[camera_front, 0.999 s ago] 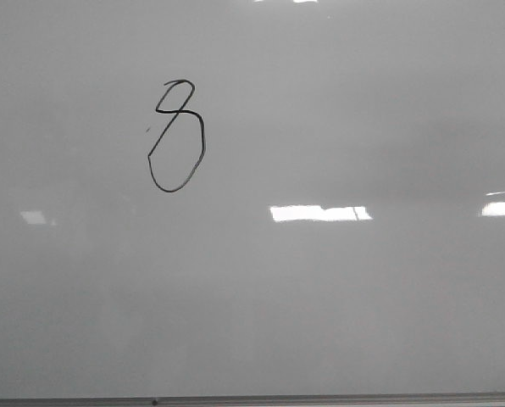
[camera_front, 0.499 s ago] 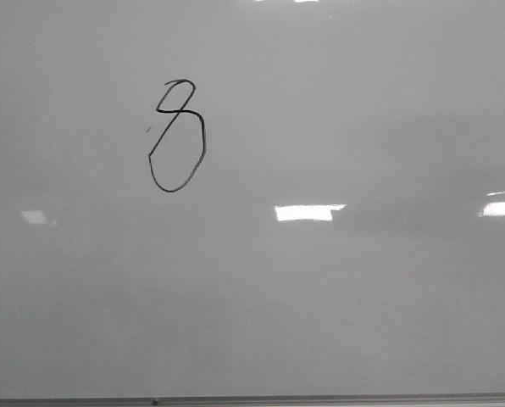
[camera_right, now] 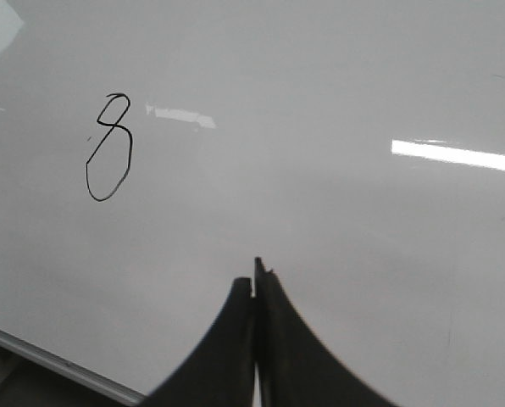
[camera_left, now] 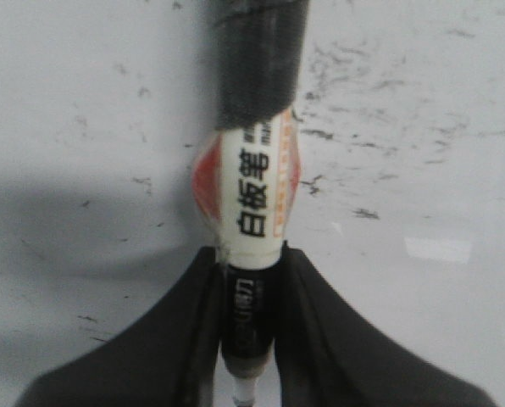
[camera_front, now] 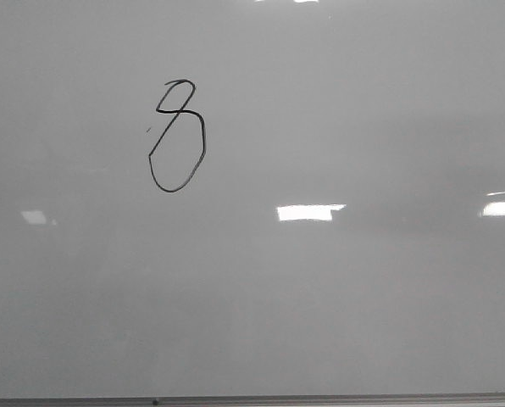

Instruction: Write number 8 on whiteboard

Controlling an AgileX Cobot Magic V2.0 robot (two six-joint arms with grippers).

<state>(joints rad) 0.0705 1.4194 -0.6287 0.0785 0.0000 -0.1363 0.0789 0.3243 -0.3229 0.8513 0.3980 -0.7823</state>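
Each pincer [camera_left: 248, 339] [camera_right: 254, 339] has 2 smooth black fingers, curved and tapering to narrow tips.

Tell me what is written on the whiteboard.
On the whiteboard there is one black number 8, with a tiny speck beside it. The front view shows no other writing; parts beyond the frame cannot be seen.

You are looking at what reads as an office or lab setting: a large glossy whiteboard [camera_front: 337, 305] fills the front view, with a thin grey frame [camera_front: 320, 398] along its bottom edge. Bright rectangular reflections [camera_front: 310, 212] on the board look like ceiling light panels. The left wrist view shows a whiteboard marker [camera_left: 257, 203] over a scuffed pale surface.
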